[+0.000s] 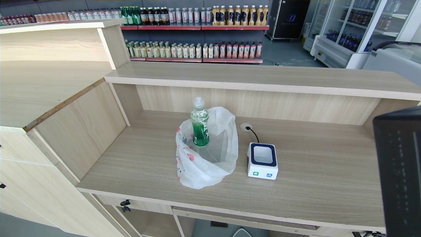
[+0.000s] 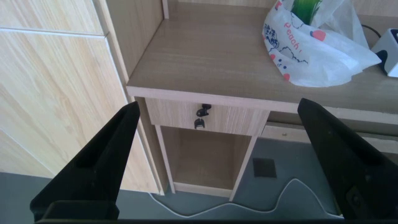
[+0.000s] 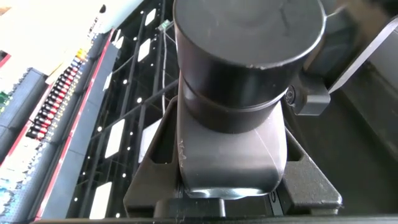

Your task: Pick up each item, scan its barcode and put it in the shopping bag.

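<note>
One clear green bottle (image 1: 199, 123), upright in white bag (image 1: 200, 172)

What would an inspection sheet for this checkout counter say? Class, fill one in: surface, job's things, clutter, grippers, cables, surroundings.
Surface: pale wooden counter, raised ledge behind.
Job's things: green bottle upright inside the white shopping bag; barcode scanner beside the bag, to its right.
Clutter: nothing seen.
Grippers: left gripper open, empty, low before the counter's drawer; right one partly closed on a dark object.
Cables: black cable from scanner into a counter hole; white cable on the floor.
Surroundings: shelves of bottled drinks, glass-door fridges, dark monitor at right.
</note>
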`<state>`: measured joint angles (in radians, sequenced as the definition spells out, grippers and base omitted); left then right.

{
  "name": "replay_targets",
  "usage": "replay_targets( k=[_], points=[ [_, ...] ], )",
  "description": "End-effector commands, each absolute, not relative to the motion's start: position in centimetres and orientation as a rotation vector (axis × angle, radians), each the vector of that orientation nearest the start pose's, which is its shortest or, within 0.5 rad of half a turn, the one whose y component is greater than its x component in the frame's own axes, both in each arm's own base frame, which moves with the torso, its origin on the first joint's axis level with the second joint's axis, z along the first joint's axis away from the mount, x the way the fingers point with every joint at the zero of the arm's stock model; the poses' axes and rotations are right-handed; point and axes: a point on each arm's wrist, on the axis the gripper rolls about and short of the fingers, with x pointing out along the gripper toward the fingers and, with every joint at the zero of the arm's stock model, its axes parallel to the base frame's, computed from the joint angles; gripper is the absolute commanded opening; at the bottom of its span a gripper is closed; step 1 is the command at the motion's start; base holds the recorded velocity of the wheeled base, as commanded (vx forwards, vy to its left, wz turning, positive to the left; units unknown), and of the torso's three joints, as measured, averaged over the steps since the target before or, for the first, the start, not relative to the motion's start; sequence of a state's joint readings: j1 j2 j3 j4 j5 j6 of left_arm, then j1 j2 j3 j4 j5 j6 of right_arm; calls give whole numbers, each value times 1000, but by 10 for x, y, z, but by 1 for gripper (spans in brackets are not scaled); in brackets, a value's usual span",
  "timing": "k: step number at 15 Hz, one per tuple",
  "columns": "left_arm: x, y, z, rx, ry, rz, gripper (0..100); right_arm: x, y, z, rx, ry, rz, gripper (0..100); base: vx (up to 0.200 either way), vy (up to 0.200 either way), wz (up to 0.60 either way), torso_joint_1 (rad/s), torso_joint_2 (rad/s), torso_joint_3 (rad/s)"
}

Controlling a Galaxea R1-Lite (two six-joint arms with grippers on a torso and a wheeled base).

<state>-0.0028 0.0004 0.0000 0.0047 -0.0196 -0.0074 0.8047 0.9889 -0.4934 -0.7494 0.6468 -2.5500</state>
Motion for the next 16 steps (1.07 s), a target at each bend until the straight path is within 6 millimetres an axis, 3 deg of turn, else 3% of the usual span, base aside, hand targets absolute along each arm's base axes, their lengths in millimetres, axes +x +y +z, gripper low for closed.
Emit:
replay_targets(
  k=[1,5,7,9,11,13,14,15,16],
  points=[
    [-23,0,75,-8,6,-23,100,72,95,259,-1947,-1842,193,0,0,0,0,0,0,0],
    [-23,0,75,-8,6,-23,100,72,94,259,-1943,-1838,193,0,0,0,0,0,0,0],
    [-23,0,75,-8,6,-23,100,79,87,274,-1933,-1704,186,0,0,0,0,0,0,0],
    [-23,0,75,-8,6,-23,100,98,57,273,-1764,-1160,343,0,0,0,0,0,0,0],
    [-23,0,75,-8,6,-23,100,106,22,260,-1392,-642,350,0,0,0,0,0,0,0],
    [-23,0,75,-8,6,-23,100,110,-4,259,-1026,-295,47,0,0,0,0,0,0,0],
    [-23,0,75,-8,6,-23,100,112,-10,258,-916,-208,-88,0,0,0,0,0,0,0],
    [-23,0,75,-8,6,-23,100,121,-24,255,-753,8,-418,0,0,0,0,0,0,0],
    [-23,0,75,-8,6,-23,100,124,-28,248,-702,119,-526,0,0,0,0,0,0,0]
  ],
)
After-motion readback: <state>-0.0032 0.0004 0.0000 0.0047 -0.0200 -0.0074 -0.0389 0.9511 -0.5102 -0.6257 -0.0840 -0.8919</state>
